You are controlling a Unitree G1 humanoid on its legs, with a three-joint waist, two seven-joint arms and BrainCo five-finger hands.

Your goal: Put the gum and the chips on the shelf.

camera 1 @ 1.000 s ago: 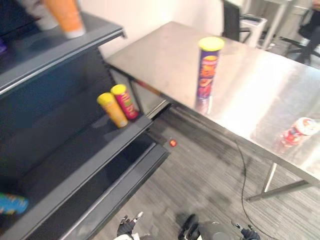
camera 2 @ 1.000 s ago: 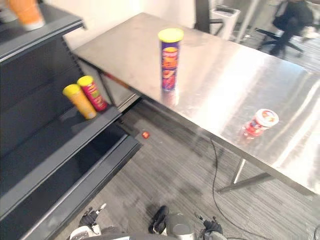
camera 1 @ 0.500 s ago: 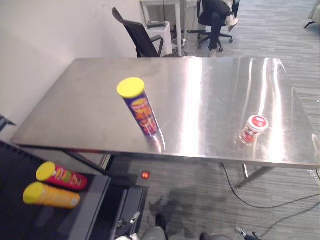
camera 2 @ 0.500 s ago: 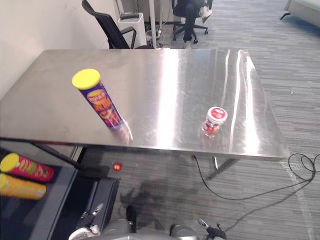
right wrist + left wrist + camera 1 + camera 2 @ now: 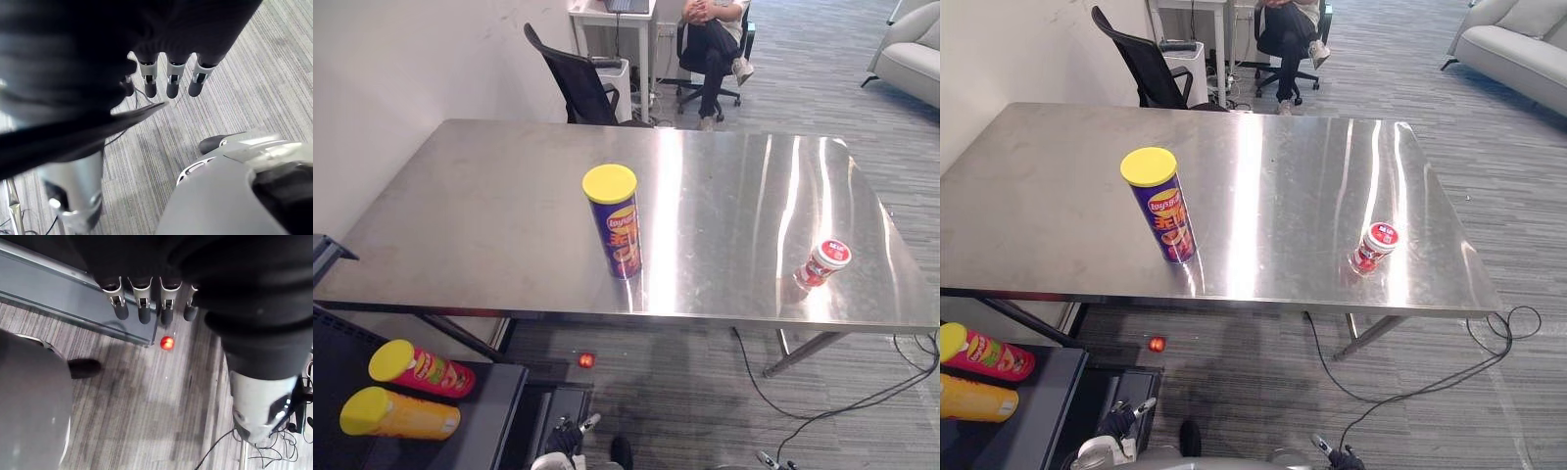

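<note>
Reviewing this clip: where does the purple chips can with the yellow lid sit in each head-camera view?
Left eye view: the chips can stands upright on the steel table, just left of the picture's middle.
Right eye view: the chips can stands upright further left, near the table's front edge.
Shared landmark: the red-lidded gum tub, on the table to the can's right in both.

Chips can [image 5: 617, 225] is standing upright mid-left on the surface [image 5: 480, 215], and gum jar [image 5: 822, 262] is sitting well apart to its right by the near edge, leaving bare steel between them. Red can [image 5: 419, 367] and yellow can [image 5: 396, 414] are lying side by side on the shelf [image 5: 494, 416], near left.
</note>
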